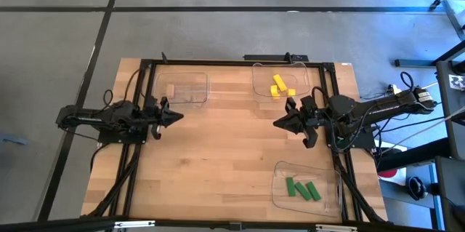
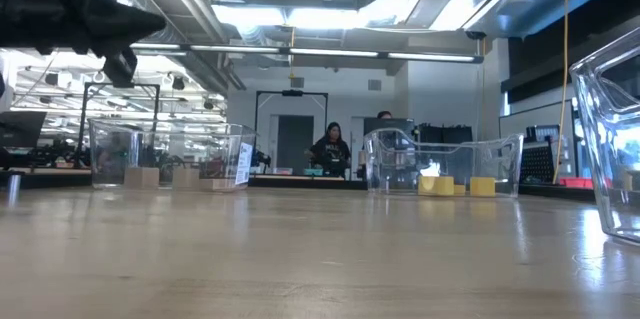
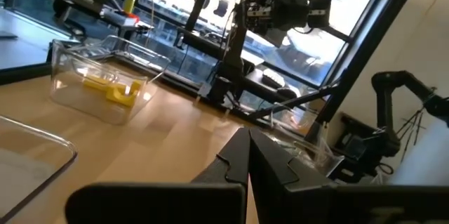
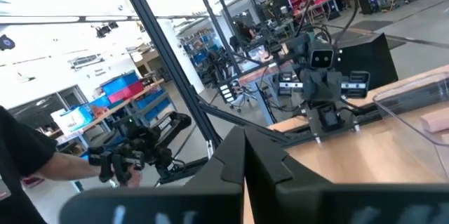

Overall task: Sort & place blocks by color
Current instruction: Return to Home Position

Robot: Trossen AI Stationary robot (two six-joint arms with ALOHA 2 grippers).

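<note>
Wood table (image 1: 218, 159), high view: green blocks (image 1: 301, 190) in lower-right tray (image 1: 305, 166), yellow blocks (image 1: 280, 85) in upper-right tray (image 1: 256, 79), tan blocks (image 2: 140, 176) in upper-left tray (image 1: 182, 76). Left gripper (image 1: 176, 118) & right gripper (image 1: 280, 123) both closed, empty, above mid-table, tips facing, well apart.

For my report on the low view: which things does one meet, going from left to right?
left clear tray with tan blocks → person in the room behind → middle clear tray with yellow blocks → nearest clear tray, cut by the right edge.
</note>
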